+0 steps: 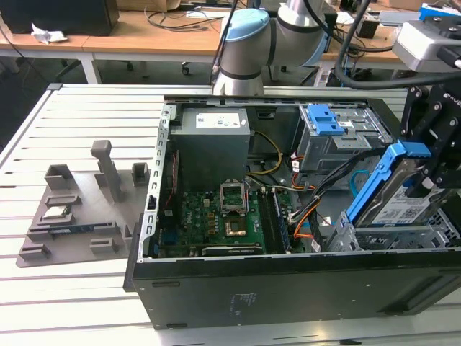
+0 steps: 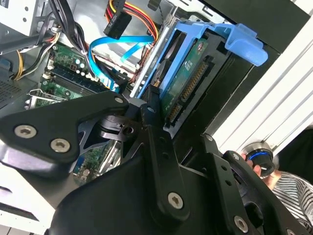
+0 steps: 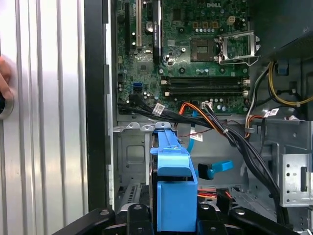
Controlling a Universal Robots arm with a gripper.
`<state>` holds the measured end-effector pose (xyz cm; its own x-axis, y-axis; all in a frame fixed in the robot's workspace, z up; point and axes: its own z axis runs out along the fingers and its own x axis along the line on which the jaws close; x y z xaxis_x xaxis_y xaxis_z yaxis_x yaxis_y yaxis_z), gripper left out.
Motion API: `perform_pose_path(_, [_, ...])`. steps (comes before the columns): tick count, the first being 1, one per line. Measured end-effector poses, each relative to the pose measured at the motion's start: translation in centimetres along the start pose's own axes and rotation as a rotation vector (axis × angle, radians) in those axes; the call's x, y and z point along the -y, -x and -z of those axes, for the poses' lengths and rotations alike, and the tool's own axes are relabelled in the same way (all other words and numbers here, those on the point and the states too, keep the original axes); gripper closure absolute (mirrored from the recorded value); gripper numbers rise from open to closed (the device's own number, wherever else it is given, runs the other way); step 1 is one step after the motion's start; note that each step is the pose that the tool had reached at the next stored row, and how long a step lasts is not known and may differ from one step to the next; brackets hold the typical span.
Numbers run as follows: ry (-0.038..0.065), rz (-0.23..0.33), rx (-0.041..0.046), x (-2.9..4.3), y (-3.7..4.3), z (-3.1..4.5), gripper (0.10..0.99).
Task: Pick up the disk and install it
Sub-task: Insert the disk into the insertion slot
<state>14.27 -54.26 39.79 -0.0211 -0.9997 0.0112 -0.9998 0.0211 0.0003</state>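
Exterior view: the claw [image 1: 426, 171] is clenched on the upper end of the disk [image 1: 398, 205]. The disk leans tilted inside the open computer case [image 1: 238, 295], just above the metal bay [image 1: 432, 234] at the case's end toward the exterior view's right.

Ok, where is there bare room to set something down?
Bare slatted table around the grey tray at the exterior view's left, and a strip along the near side of the computer case. Crowded inside the case: cables beside the disk in the end effector.
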Motion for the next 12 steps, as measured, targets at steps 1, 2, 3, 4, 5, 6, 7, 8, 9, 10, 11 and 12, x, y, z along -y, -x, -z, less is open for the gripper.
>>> perform_pose_path(1, [0.0, 0.0, 0.0, 0.0, 0.0, -0.27, 0.725])
perform_pose_path(2, [0.0, 0.0, 0.0, 0.0, 0.01, -0.49, 0.725])
perform_pose_path(3, [0.0, 0.0, 0.0, 0.0, 0.01, -0.61, 0.725])
perform_pose_path(4, [0.0, 0.0, -0.0001, 0.0, 0.01, -0.72, 0.725])
perform_pose_path(5, [0.0, 0.0, 0.0, 0.0, 0.01, -0.92, 0.725])
perform_pose_path(6, [0.0, 0.0, 0.0, 0.0, 0.01, -1.06, 0.725])
perform_pose_path(7, [0.0, 0.0, -0.0001, 0.0, 0.01, -1.17, 0.725])
perform_pose_path(8, [0.0, 0.0, 0.0, 0.0, 0.01, -1.3, 0.725])
perform_pose_path(9, [0.0, 0.0, 0.0, 0.0, 0.02, -1.41, 0.725])
perform_pose_path(10, [0.0, 0.0, 0.0, 0.0, 0.02, -1.61, 0.725])
perform_pose_path(11, [0.0, 0.0, -0.0002, 0.0, 0.02, -1.82, 0.725])
perform_pose_path(12, [0.0, 0.0, -0.0001, 0.0, 0.03, -2.09, 0.725])
